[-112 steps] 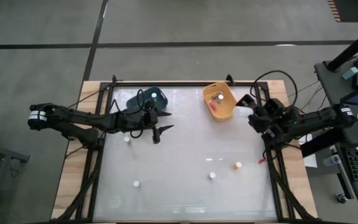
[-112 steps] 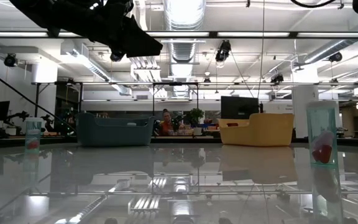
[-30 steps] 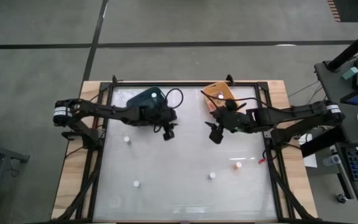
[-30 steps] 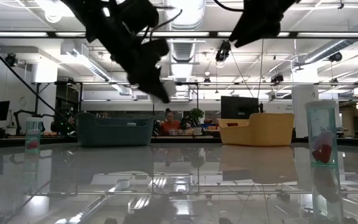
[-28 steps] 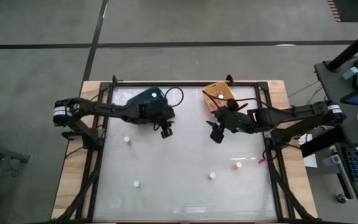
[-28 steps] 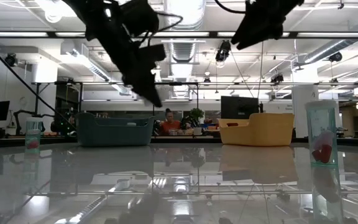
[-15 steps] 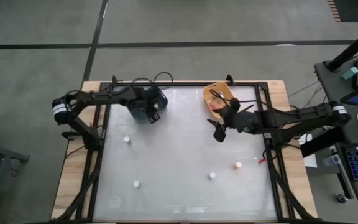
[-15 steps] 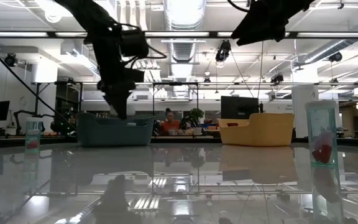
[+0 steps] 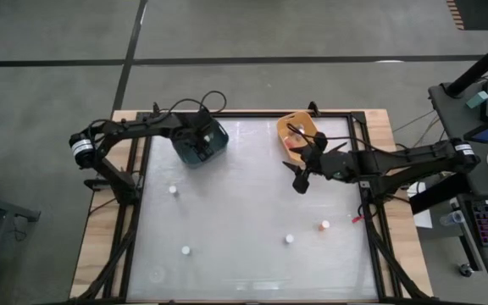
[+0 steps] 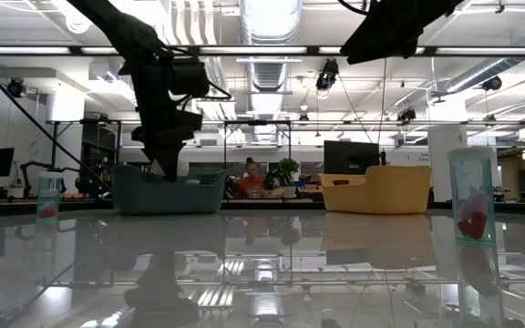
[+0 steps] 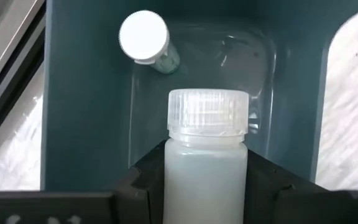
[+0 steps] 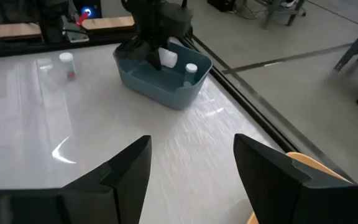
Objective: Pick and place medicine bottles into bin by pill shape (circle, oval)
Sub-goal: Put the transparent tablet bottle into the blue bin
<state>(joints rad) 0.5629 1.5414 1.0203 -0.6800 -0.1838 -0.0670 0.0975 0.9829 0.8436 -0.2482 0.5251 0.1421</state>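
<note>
left fingers [image 11: 135, 186]: closed on a translucent white plastic medicine bottle with a ribbed clear cap [image 11: 207, 155], one finger on each side of its body, cap clear of the tips.
left gripper [image 9: 198, 149]: over the dark teal plastic bin [image 9: 213, 135]; held bottle sits above the bin floor, just short of touching as far as I can tell.
beyond left fingers: a second small white-capped bottle [image 11: 145, 38] stands in the bin, past the held one, near the far wall.
right fingers [image 12: 129, 174]: spread apart, nothing between them.
right gripper [image 9: 301, 178]: above the glossy white worktop [image 9: 244, 220], just beside the yellow plastic bin [image 9: 308, 127].
out from right fingers: teal bin well apart ahead; a loose bottle [image 12: 66, 60] on the worktop beside it.
rest of worktop: loose white-capped bottles [image 9: 288, 239] and one orange-tinted bottle [image 9: 324, 225].
</note>
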